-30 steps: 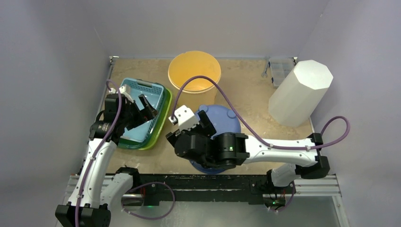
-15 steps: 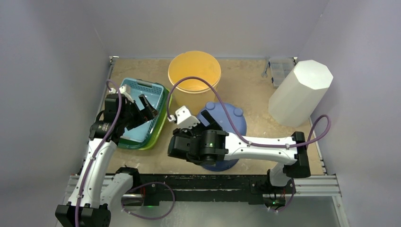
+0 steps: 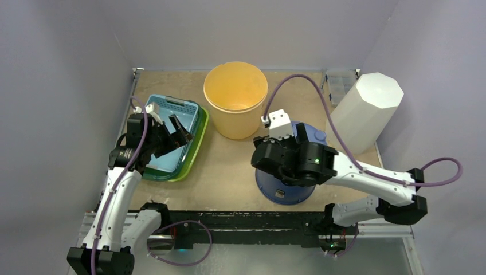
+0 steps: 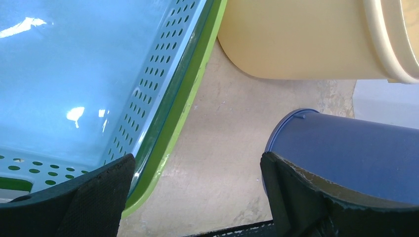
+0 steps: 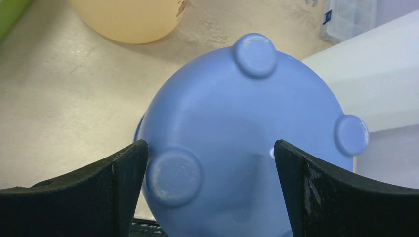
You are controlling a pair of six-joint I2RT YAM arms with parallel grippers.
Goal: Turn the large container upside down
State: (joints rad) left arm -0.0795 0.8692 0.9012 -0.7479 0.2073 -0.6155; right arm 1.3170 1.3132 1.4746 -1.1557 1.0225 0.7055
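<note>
The large blue container (image 3: pixel 285 190) stands upside down near the table's front, right of centre, its round-footed base (image 5: pixel 247 123) facing up. Its wall also shows in the left wrist view (image 4: pixel 346 148). My right gripper (image 5: pixel 207 148) is open just above that base, holding nothing. In the top view the right wrist (image 3: pixel 292 157) covers most of the container. My left gripper (image 3: pixel 179 129) is open and empty over the right rim of the blue basket (image 3: pixel 172 137). In its own view the left gripper (image 4: pixel 197 158) shows bare table between the fingers.
A yellow bucket (image 3: pixel 235 97) stands upright at the back centre. A tall white octagonal container (image 3: pixel 364 112) stands at the right. A small clear box (image 3: pixel 339 83) sits in the back right corner. The blue basket rests in a green tray (image 3: pixel 195 152) at the left.
The right arm has swung from the centre front to the right, and the blue container has shifted right with it. The left arm has not moved.
</note>
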